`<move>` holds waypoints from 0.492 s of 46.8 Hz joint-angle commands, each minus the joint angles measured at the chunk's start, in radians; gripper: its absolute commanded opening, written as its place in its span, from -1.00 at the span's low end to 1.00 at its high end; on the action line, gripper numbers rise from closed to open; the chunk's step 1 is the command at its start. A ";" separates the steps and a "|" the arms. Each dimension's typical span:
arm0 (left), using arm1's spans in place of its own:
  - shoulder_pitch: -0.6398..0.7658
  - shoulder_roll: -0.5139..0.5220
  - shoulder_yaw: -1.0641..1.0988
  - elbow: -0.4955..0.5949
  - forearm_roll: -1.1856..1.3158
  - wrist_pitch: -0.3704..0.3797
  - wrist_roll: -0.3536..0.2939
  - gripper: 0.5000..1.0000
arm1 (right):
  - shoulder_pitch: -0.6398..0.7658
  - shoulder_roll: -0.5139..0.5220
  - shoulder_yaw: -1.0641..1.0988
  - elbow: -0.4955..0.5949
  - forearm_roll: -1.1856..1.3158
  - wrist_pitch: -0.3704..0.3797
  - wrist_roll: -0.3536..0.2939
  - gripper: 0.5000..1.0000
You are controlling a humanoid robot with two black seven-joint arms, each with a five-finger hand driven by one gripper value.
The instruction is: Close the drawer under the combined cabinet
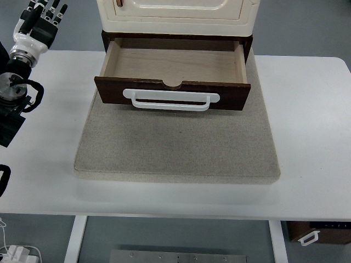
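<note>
Drawer (173,68) is the thing to look at first in the top view. It sticks far out from the bottom of the cream cabinet (176,13), and it has nothing inside, just bare light wood. Its dark brown front has a white handle (171,99) across it, facing the robot. The cabinet and drawer sit on a grey mat (175,145), and the mat lies on a white table (310,137).

Over at the top left corner is the left hand (41,22). It is up in the air, well apart from the drawer, off past the table's edge. Its fingers point up and are spread a little, and it holds nothing. The right hand does not show at all.

The drawer is not closed yet, so I think the job has hardly begun. The hand would need to come across to the dark front and push it straight back.

What could go wrong? If the push lands on one end of the front, the drawer may twist and stick. A hard shove could slide the whole cabinet back on the mat. Fingers could also catch under the white handle.
</note>
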 commanded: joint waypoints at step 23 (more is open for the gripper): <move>-0.125 0.215 0.013 -0.207 0.071 0.001 -0.003 1.00 | 0.000 0.000 0.000 0.000 -0.001 0.000 0.000 0.81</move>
